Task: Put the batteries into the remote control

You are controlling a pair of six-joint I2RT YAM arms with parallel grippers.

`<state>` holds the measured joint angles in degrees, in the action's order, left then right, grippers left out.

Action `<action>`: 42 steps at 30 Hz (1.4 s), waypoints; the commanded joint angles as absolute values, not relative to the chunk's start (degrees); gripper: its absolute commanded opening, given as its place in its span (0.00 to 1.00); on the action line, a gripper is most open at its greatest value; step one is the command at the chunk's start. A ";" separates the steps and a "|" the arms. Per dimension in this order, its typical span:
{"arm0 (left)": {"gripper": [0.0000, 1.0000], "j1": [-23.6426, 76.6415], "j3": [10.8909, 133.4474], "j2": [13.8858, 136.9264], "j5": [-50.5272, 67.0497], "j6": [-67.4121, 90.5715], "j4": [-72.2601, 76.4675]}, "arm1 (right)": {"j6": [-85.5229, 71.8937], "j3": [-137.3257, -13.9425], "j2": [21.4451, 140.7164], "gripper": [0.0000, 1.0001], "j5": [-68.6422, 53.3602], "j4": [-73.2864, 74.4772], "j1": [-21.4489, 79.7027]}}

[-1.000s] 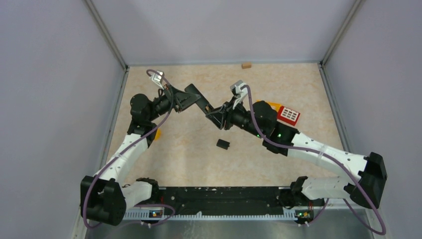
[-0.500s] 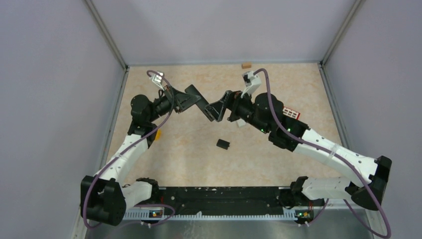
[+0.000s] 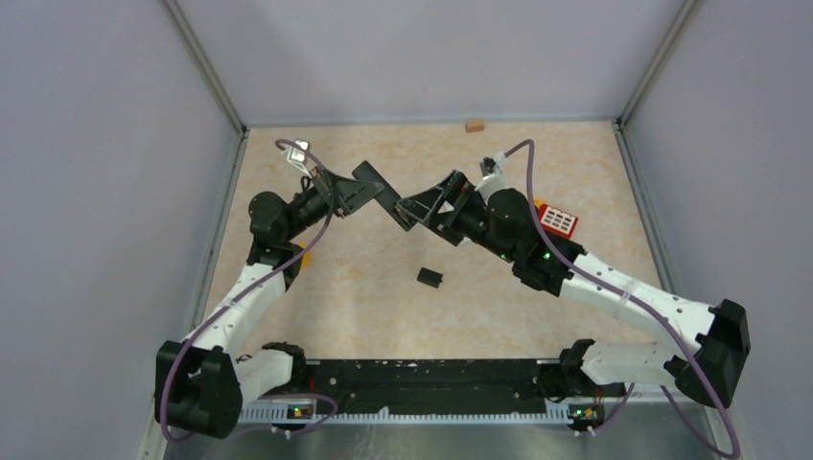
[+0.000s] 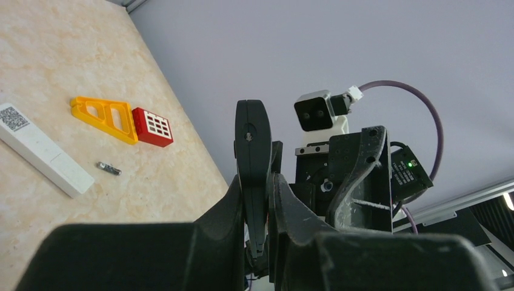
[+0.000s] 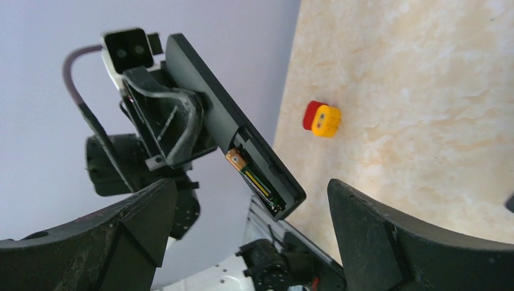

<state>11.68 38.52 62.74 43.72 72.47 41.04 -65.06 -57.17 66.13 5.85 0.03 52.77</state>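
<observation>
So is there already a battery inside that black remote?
Yes, a battery sits in the open compartment of the black remote that the left gripper holds up.

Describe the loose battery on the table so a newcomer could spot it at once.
In the left wrist view, find the long white remote lying on the beige table. Off the end opposite its code sticker, below the red block, lies the battery: a tiny dark grey cylinder with paler ends, far smaller than anything around it.
</observation>
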 commanded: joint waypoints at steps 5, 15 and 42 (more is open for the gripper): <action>0.00 11.60 37.08 59.15 42.23 74.02 51.19 | -76.09 -54.30 66.29 0.97 2.48 -13.08 51.54; 0.00 11.69 36.08 58.54 42.71 75.15 54.21 | -79.19 -52.81 68.72 0.75 0.18 -22.13 50.74; 0.00 11.69 36.98 58.86 42.76 75.17 53.00 | -78.70 -52.36 72.41 0.43 -7.29 -27.02 50.21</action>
